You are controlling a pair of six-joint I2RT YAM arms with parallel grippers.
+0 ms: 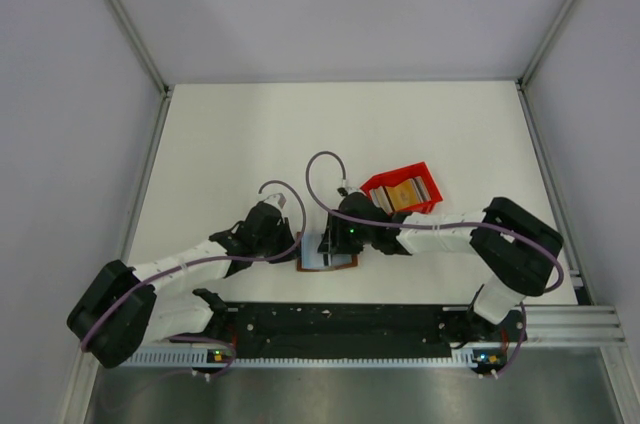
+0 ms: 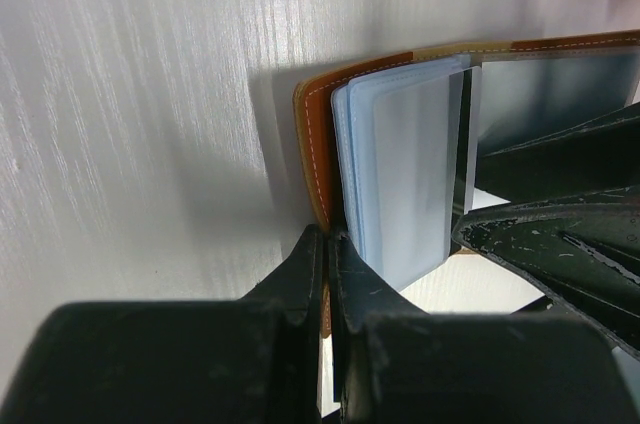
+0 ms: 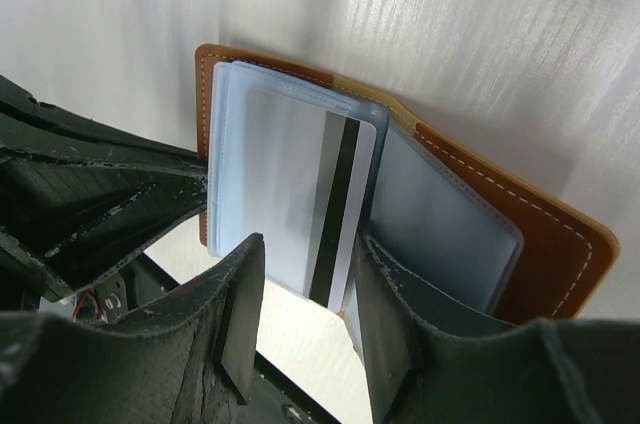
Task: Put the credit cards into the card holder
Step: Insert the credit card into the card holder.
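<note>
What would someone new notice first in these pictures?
The open brown card holder lies front and centre. The left gripper pinches its cover edge; a striped card shows between the right gripper's fingers. A red box of cards stands just behind.

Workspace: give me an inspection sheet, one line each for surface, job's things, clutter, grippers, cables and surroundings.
Surface: white table, nothing spilled in sight.
Job's things: card holder lies open near the arm bases; a striped card lies on or in its clear sleeves; more cards stand in the red box.
Clutter: red box, behind and right of the holder.
Grippers: left gripper shut on the holder's brown edge; right gripper has its jaws apart at the striped card's near end, grip unclear.
Cables: a purple cable loops above each wrist.
Surroundings: white walls, metal frame posts; nothing else seen.
</note>
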